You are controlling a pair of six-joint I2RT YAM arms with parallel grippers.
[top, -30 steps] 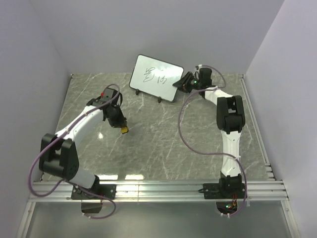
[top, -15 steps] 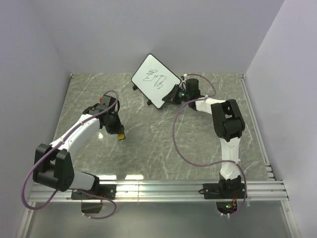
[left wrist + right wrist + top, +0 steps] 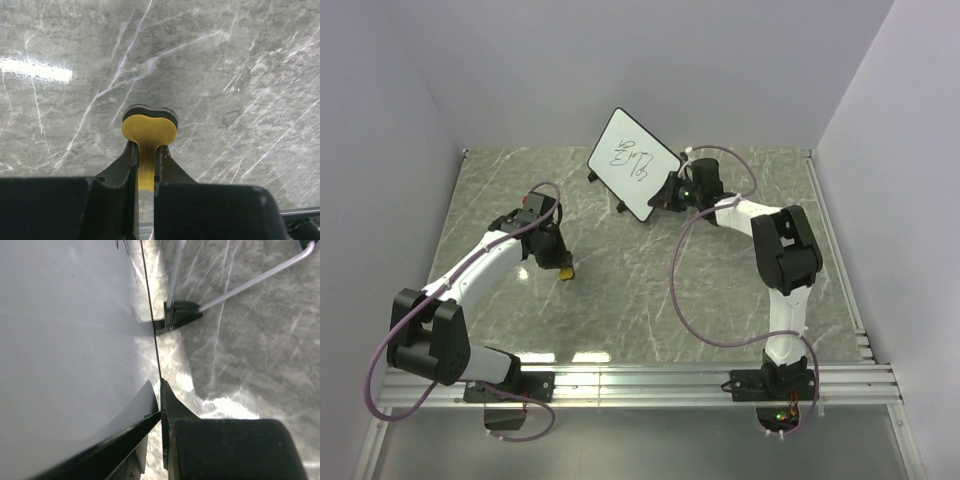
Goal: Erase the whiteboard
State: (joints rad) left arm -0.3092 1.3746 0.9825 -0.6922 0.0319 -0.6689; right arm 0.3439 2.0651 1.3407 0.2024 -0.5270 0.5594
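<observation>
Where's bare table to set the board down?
Widest bare patch: table centre, between the eraser in the left gripper and the right arm's cable. Also between right arm and side wall. Crowded at the back, around board and right gripper.

We see the whiteboard point(image 3: 65, 340) filling the left half, its white face bare here except for a trace of black scribble point(image 3: 121, 244) at the top edge. Its thin black frame runs down into the right gripper point(image 3: 160, 386), whose jaws pinch it from both sides. A black foot point(image 3: 181, 315) juts from the frame, and a metal rod point(image 3: 255, 276) slants away from it above the grey marbled bench point(image 3: 260, 365).
</observation>
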